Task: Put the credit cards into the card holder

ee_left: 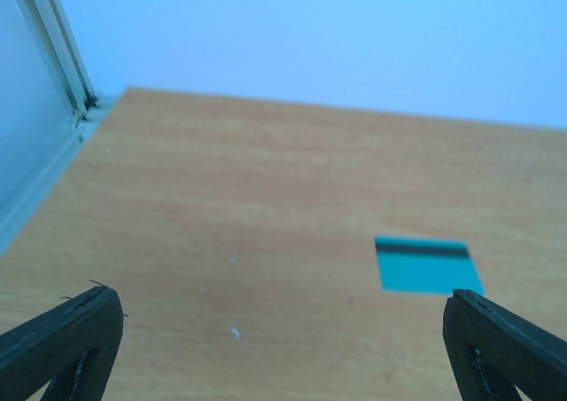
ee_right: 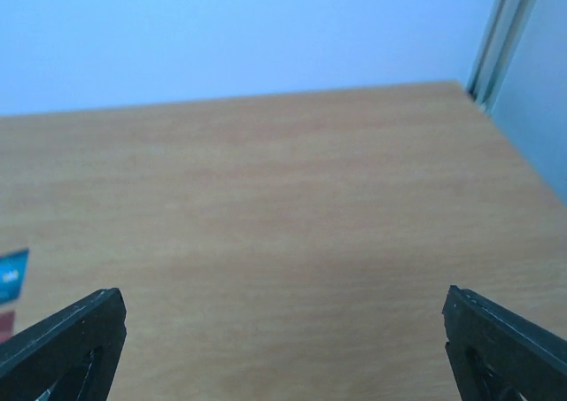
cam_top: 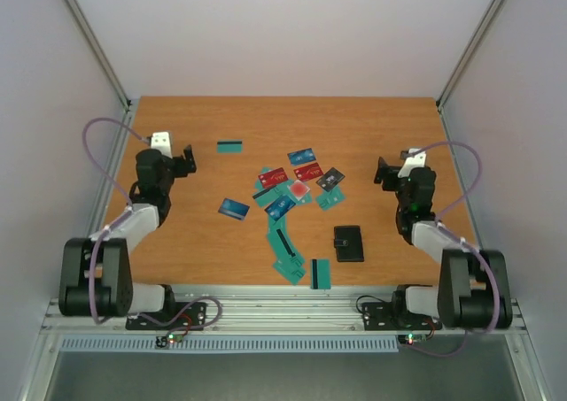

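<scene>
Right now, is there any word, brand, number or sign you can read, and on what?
"VIP" can be read on a red card.
The blue cards: any print is too small to read.
The striped teal card: only a black stripe, no text.
The card holder: no lettering visible.

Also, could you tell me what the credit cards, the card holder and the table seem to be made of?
Credit cards: thin rigid plastic, smooth; they lie flat with crisp edges and printed stripes. Card holder: matte black, perhaps leather or imitation; too small to tell. Table: wood or wood-look laminate, low sheen; orange-brown grain shows.
</scene>
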Motion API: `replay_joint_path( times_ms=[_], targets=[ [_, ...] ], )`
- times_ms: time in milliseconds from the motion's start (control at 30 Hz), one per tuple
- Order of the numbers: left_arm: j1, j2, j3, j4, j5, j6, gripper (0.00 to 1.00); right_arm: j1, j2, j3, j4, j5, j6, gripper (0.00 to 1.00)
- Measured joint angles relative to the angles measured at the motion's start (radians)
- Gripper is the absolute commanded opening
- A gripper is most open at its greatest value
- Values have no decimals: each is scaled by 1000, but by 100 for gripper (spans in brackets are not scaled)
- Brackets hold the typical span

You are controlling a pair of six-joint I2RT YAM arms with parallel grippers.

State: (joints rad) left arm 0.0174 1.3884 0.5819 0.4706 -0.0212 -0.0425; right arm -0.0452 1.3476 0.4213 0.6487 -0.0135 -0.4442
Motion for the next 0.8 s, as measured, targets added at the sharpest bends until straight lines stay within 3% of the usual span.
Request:
replay_joint_path(
  times_ms=[100, 233, 467, 600, 800],
  targets=[
    [0, -94, 73, -150, -9, -41, 99, 0, -148, 61, -174, 31, 5, 99],
    [0, -154, 172, -362, -5, -101, 99, 0, -265, 286, -492, 76, 6, 98],
    [0, -262, 268, -679, 5, -192, 99, 0, -254, 719, -1041, 113, 116, 98],
    [0, -262, 360, -852, 47, -247, 99, 0, -180, 889, -1336, 18, 191, 99],
    [-3, -172, 488, -1081, 233, -280, 91, 0, -114, 882, -1640, -205, 289, 98]
  ],
)
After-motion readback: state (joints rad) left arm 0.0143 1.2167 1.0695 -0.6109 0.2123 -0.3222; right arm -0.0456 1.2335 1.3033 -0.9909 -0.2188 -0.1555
